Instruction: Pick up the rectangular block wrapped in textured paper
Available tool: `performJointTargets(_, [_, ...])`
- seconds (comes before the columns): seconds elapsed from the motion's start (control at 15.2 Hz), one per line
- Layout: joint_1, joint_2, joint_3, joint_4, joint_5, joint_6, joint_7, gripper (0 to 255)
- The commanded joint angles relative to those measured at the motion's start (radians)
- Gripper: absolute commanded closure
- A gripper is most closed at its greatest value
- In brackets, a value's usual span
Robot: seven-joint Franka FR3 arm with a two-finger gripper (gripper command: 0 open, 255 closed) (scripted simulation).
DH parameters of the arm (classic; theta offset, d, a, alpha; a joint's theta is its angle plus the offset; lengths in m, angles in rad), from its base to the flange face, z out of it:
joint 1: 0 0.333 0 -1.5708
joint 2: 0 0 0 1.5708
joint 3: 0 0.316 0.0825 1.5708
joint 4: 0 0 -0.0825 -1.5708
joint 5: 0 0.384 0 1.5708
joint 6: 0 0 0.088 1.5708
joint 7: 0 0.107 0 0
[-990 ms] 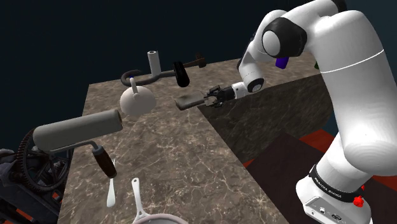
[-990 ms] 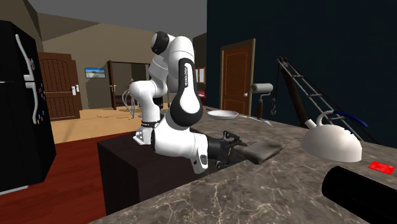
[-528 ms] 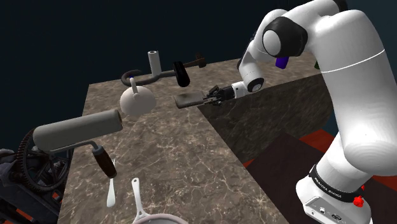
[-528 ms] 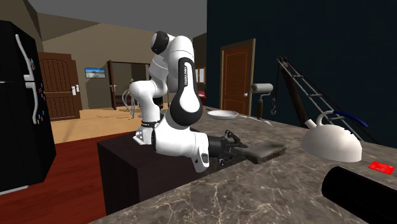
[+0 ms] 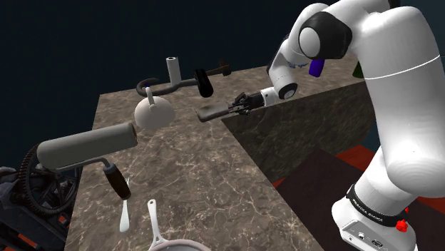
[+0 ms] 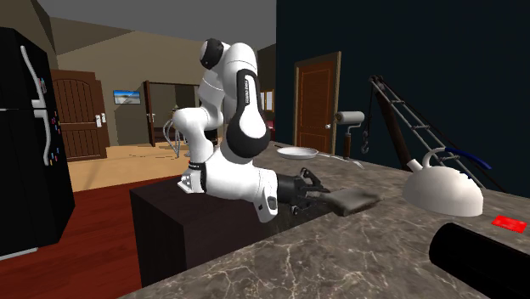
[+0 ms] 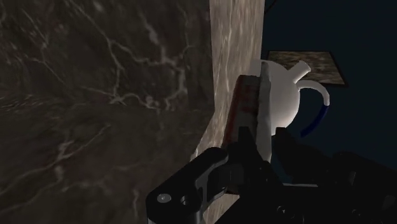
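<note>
grasp looked made, lift barely begun. the gripper (image 5: 231, 108) was narrowed onto one end of the rectangular block (image 5: 210, 113), a flat brownish slab lying level near the tabletop (image 5: 192, 178) edge, just beside the white kettle (image 5: 155, 113). from the wrist camera the slab ran edge-on between the two black fingers, which pressed both its faces (so i judged it clasped, not merely straddled). whether its underside had cleared the marbled surface could not be told from the outside views; at most a sliver of air lay beneath it. what remained, as i judged it, was the raising itself: carrying the block plainly up off the tabletop without letting it droop from the end-on hold.

compared with a second ago, the arm's upper links had swung higher in the shoulder view, the wrist had come up a little, and gripper and block together sat slightly higher and nearer that view's right. the kettle and the grey paint roller (image 5: 87, 145) had not moved.
</note>
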Motion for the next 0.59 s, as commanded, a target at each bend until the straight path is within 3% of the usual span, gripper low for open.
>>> performJointTargets(0.0, [0.007, -0.024, -0.008, -0.008, -0.011, 0.007, 0.014, 255])
performJointTargets(0.53, [0.035, -0.121, -0.038, -0.033, -0.056, 0.032, 0.075, 255])
